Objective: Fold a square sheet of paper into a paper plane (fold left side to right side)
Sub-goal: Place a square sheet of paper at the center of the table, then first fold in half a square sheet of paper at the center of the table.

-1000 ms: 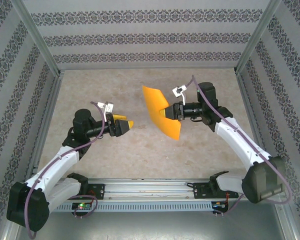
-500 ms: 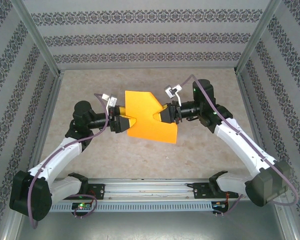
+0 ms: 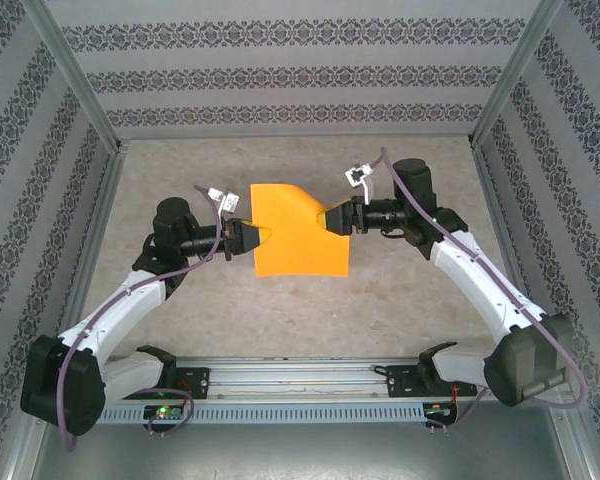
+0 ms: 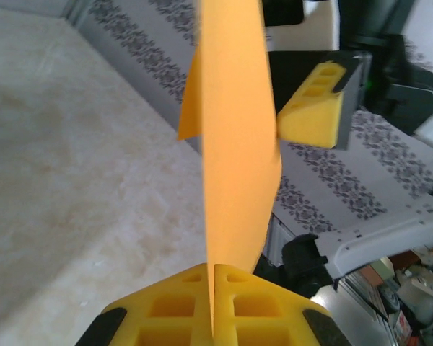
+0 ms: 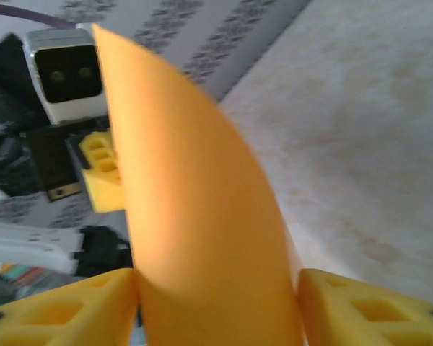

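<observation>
Now: square sheet of paper (image 3: 300, 232) — one, orange, aloft above the table (image 3: 410, 300). It is spread broad between my two grippers, where a second ago it hung tilted from my right gripper (image 3: 332, 217) alone; my left gripper (image 3: 252, 237) has since come in and clenched on its left edge, so I judge the left-to-right fold ready to begin, not begun. My right fingers (image 5: 65, 310) stand either side of the bowed sheet, but the blurred wrist view leaves unclear whether they pinch it — nor can I make out any crease, the underside being hidden.
</observation>
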